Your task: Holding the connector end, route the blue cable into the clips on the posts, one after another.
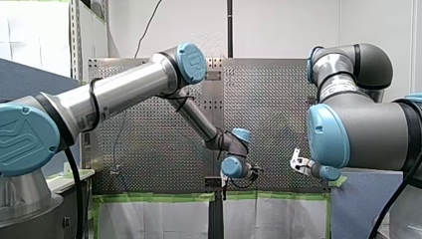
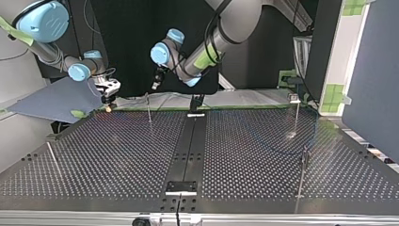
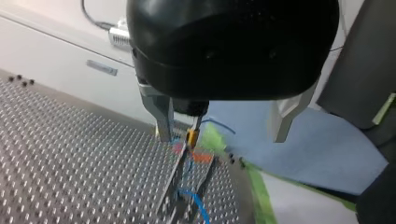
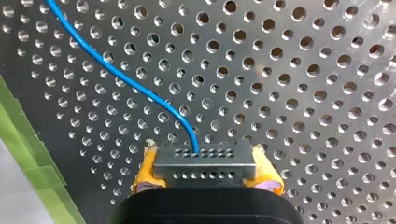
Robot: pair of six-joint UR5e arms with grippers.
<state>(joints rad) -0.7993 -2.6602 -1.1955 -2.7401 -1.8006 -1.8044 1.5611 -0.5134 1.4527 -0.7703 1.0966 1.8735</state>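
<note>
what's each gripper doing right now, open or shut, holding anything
left gripper: open, holding nothing.
right gripper: closed on the connector of the blue cable.

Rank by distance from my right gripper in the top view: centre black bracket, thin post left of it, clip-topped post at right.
1. Thin post, just beside my right gripper, toward the view's centre.
2. Black bracket, middle of the far edge.
3. Clip-topped post, far toward the view's right.
</note>
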